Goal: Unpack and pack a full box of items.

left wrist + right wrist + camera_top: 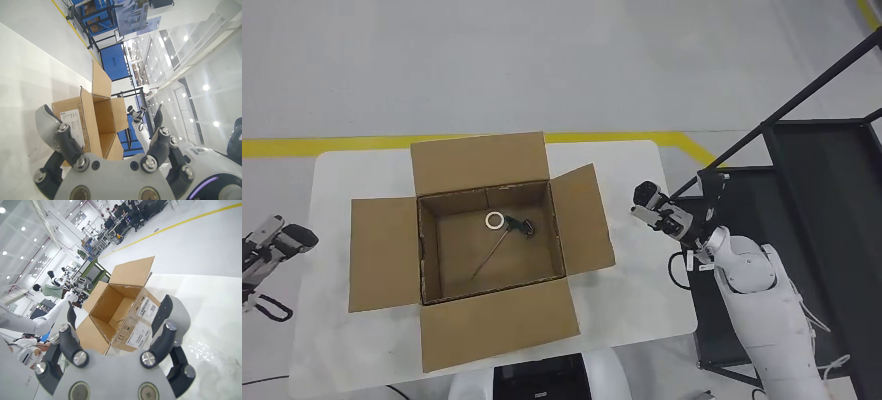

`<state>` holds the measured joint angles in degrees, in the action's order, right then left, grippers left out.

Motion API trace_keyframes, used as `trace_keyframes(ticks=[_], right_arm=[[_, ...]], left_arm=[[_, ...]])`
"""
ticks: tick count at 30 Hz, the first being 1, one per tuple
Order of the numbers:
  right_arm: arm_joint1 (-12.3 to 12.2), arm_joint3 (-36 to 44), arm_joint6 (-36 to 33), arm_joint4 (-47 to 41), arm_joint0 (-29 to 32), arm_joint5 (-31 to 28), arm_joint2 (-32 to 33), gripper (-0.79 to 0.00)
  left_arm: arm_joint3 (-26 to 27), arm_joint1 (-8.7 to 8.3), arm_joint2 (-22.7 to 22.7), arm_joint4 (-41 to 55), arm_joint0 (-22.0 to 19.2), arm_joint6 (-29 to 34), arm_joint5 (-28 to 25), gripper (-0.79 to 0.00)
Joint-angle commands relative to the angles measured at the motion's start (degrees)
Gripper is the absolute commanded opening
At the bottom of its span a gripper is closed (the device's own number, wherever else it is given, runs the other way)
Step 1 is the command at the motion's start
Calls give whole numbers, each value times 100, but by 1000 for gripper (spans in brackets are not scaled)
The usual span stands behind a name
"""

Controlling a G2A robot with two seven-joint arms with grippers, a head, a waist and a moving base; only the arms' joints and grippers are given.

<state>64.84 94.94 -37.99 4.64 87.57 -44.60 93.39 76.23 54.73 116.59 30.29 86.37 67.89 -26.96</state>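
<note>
Open cardboard box (480, 162) mid-table, all four flaps folded out. White table (642, 300) under it.

On the box floor, toward the far side: small white ring (495, 220), possibly a tape roll, too small to confirm. Just right of it a small dark object (523, 228), shape unreadable. Thin stick (490, 257) slanting from the dark object toward the near left; cannot tell whether joined to it or merely touching.

Left gripper (272, 243) off the table's left edge, well apart from the box, partly cut off by the frame in the top view. Seen from its own wrist: fingers (47, 115) spread wide, nothing between them, box side with a printed label beyond.

Right gripper (656, 211) at the table's right edge, near the right flap, not touching it. From its own wrist: fingers (166, 311) spread wide, holding nothing.

Box floor mostly hidden behind the walls in both wrist views; contents not readable there.

Black rack (827, 190) right of the table, cut off by the frame.
</note>
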Motion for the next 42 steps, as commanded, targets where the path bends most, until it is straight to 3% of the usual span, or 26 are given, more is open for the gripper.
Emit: trace_keyframes(ticks=[1,9,13,20,25,29,34,42], right_arm=[[0,0,0,-2,0,0,0,0],[2,-19,13,-29,9,44,-18,0],[-17,-229,-416,-1011,-115,540,-247,0],[-79,-769,-1431,-2423,-406,1181,-372,0],[-88,-939,-2055,-2618,-608,1584,-725,0],[-68,-1008,-2350,-2717,-759,1770,-1074,0],[-28,-1076,-2707,-3065,-969,1720,-1464,0],[74,-1231,-3021,-3303,-1338,1711,-2199,0]], left_arm=[[0,0,0,2,0,4,0,0],[0,0,0,2,0,4,0,0],[100,-4,-180,-514,-23,-231,-139,0],[-458,-6,-765,-1402,-468,-469,-626,0],[-1031,59,-1340,-1490,-899,-805,-528,0],[-1186,118,-1673,-1009,-1125,-682,-561,0],[-915,125,-1702,-125,-1126,-170,-503,0],[30,84,-1556,867,-847,686,-46,0]])
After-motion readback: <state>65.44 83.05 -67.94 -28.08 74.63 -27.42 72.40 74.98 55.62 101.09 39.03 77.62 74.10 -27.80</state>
